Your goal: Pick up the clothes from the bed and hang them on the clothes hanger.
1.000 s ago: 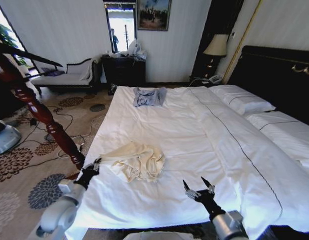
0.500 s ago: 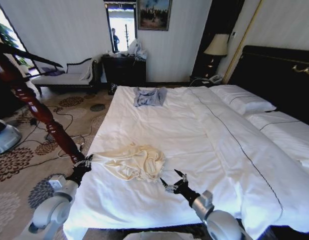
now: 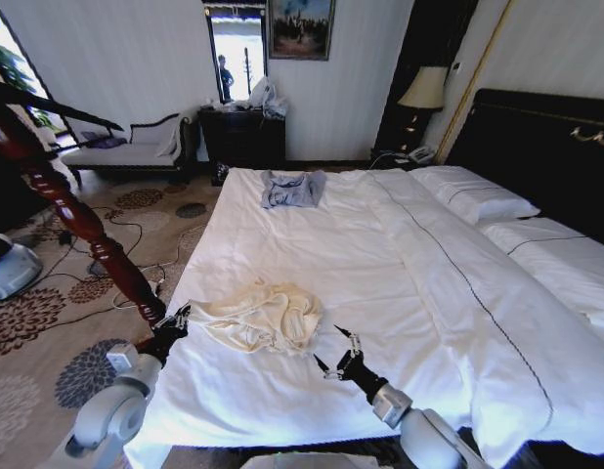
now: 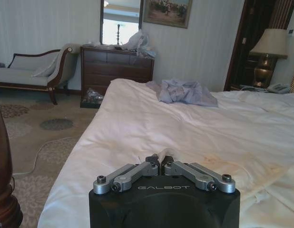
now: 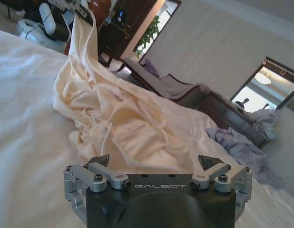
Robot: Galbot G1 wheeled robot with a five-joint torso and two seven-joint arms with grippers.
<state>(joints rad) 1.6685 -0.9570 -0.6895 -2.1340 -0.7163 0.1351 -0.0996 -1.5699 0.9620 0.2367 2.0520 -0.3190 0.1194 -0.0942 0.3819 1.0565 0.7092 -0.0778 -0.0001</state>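
**Gripping one corner of the shirt while the second arm lines up**

Holding a pulled-out corner of the crumpled cream, thin-fabric shirt (image 3: 265, 317) in my left pincer (image 3: 177, 320), I am working at the near left edge of the wide bed with the white duvet (image 3: 380, 254), and the pincer's tips are closed tight on that fabric. My right pincer (image 3: 337, 354) is hovering low over the duvet just beside the heap's other side, spread wide and touching nothing.

I am judging the main risk to be the left grip: it is catching only a thin edge, so a lift could let the cloth slide out or bring up one layer while the rest drags. The right pincer could also pinch duvet along with shirt if it is closing too low.

The right wrist view is showing the stretched corner rising toward the far pincer and the folds directly ahead of the open tips, which the head view is flattening. The left wrist view is showing the small grey-blue garment (image 4: 185, 91) far up the bed, well apart. The dark red turned-wood post (image 3: 82, 220) is standing beside the left arm.
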